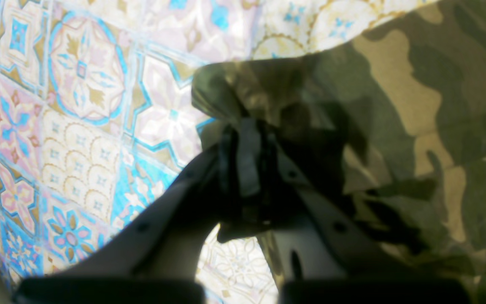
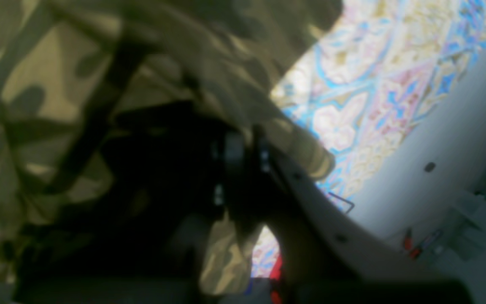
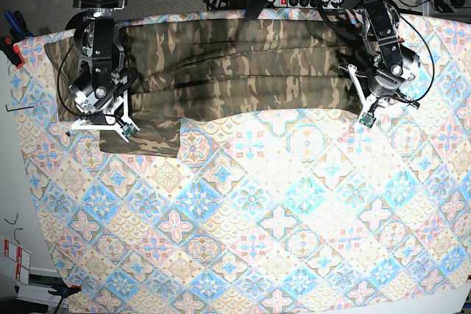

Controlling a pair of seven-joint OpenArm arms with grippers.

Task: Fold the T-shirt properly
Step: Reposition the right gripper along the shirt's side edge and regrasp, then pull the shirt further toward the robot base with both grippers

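The soft woodland-camouflage cloth T-shirt (image 3: 235, 68) lies long axis left-right along the table's far edge; the left gripper (image 1: 247, 139) and right gripper (image 2: 243, 156) each clench one end.

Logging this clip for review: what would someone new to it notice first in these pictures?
First, the long camouflage cloth T-shirt in olive, brown and tan, stretched in lengthwise folds across the far edge of the blue-and-pink patterned tablecloth. Then the two arms at its ends: the left tool is shut on a bunched shirt edge, and the right tool is shut on cloth at the other end.
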